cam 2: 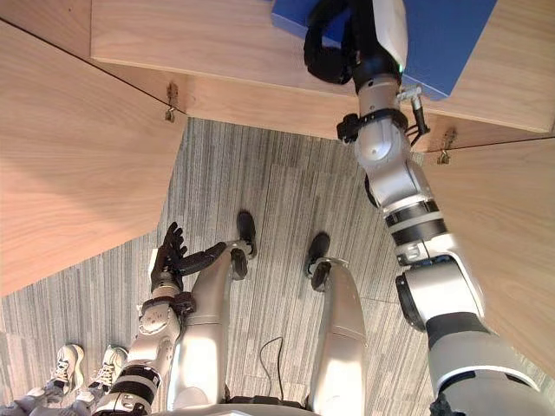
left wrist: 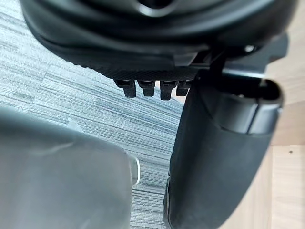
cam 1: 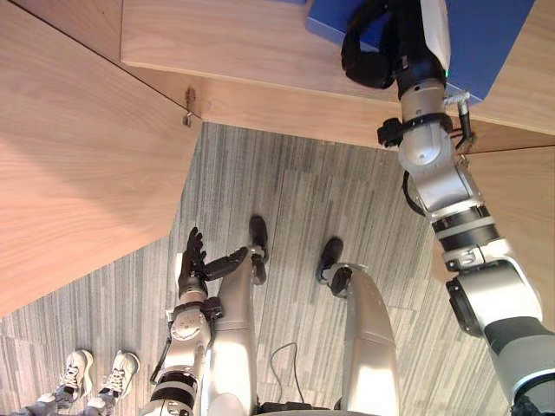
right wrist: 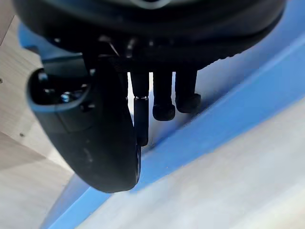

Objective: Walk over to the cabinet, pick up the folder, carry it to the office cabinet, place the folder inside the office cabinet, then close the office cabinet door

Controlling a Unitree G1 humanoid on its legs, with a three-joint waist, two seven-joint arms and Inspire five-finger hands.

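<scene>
The right hand (cam 1: 373, 61) is reaching forward from the arm at the near right, its fingers curling down onto the top face of the blue folder (cam 1: 496, 42) and its thumb bending in toward them. The folder is lying flat on the pale wooden cabinet (cam 1: 243, 43), near its front edge. An open wooden door (cam 1: 78, 156) is standing out at the left, with a metal hinge (cam 1: 188, 111) just beside its inner corner. The left hand (cam 1: 191, 260) is hanging low over the grey striped carpet (cam 1: 286, 182), fingers straight and slightly spread, holding nothing. A person's white shoes (cam 1: 95, 373) are standing at the lower left.
</scene>
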